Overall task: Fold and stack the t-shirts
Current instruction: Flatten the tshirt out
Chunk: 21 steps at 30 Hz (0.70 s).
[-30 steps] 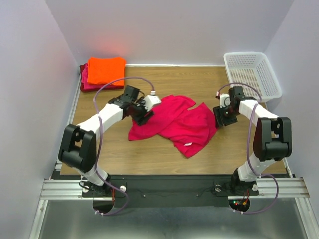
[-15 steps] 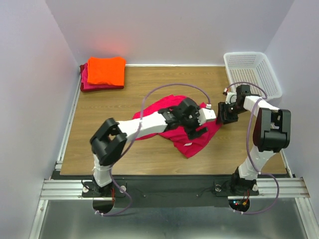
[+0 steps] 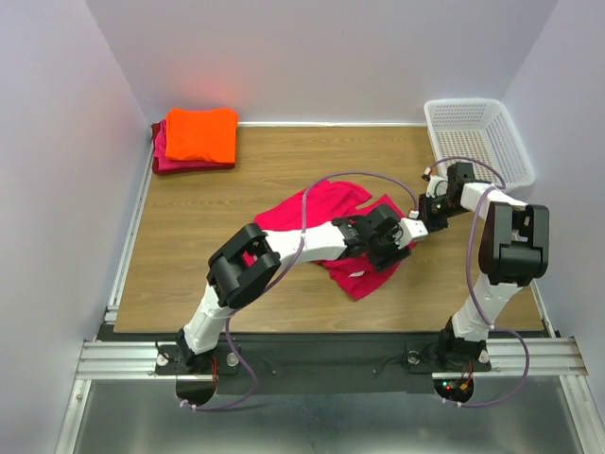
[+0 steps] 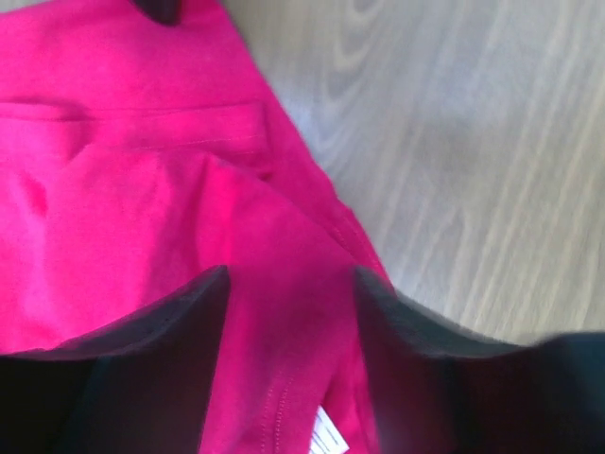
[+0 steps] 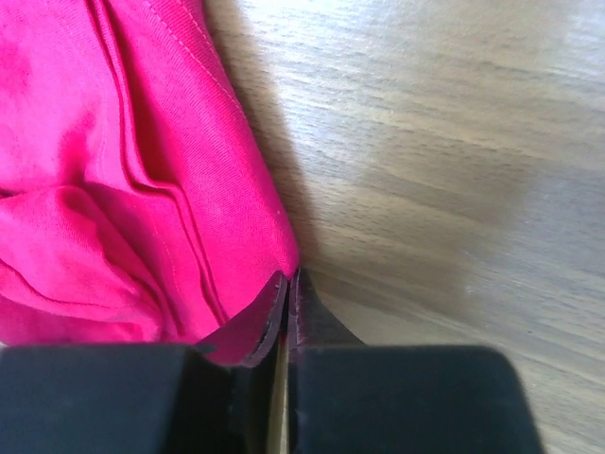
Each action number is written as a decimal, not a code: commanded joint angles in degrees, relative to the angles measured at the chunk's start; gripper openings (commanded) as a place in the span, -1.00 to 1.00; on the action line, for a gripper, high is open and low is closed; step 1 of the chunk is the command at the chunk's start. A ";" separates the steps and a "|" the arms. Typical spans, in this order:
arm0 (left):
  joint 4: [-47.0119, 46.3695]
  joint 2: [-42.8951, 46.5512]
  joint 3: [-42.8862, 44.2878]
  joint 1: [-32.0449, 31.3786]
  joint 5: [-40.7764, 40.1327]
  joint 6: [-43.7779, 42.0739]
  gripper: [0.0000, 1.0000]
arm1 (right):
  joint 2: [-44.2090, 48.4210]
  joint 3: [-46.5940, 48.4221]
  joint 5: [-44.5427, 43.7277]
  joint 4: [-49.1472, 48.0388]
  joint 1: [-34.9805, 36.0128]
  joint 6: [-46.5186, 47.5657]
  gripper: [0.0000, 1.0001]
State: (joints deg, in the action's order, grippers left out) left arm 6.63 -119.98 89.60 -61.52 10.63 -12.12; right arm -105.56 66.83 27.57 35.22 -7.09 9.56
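From above, the magenta-pink t-shirt (image 3: 326, 210) lies unfolded and rumpled in the middle of the wooden counter (image 3: 203, 241). The left arm reaches far across it to the right, and the left gripper (image 3: 388, 253) sits over the shirt's right-hand part. The right gripper (image 3: 424, 217) is at the shirt's right edge, close to the left one. In the far left corner the orange t-shirt (image 3: 200, 132) lies folded on top of the darker red t-shirt (image 3: 163, 163), well apart from the pink one. The white mesh basket (image 3: 477, 137) stands in the far right corner.

In the left wrist view, the left gripper (image 4: 288, 317) has its two dark fingers (image 4: 161, 331) spread well apart. Magenta cloth with a stitched hem lies across the gap between them, and nothing is pinched. A white label (image 4: 326, 440) shows at the bottom edge, and bare wood fills the upper right. I cannot tell whether the fingers touch the cloth.

In the right wrist view, the right gripper (image 5: 284, 317) has its jaws pressed together, with a thin edge of the magenta-pink t-shirt (image 5: 123, 189) caught between them. The rest of the shirt bunches in folds to the left, and bare counter (image 5: 444, 142) lies to the right.
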 commanded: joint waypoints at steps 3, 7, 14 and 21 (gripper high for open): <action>1.18 1.41 2.77 0.60 -1.15 -0.27 -0.43 | 0.61 -0.29 0.73 -1.30 0.15 0.63 -0.99; 1.72 5.28 0.40 3.94 2.45 0.43 -1.00 | 1.93 -0.56 -0.15 -1.21 0.15 1.25 -0.99; -0.83 16.88 -9.60 14.82 10.10 0.25 -1.00 | 4.66 -1.79 -0.59 -1.03 0.06 2.13 -0.99; -0.40 25.85 -18.75 24.05 18.09 -3.69 -1.00 | 7.38 -2.66 1.33 -0.68 0.15 3.09 -0.99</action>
State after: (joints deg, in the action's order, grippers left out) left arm 6.24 -98.85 74.35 -40.36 22.22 -12.80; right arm -101.97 64.64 27.49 35.44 -7.07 11.22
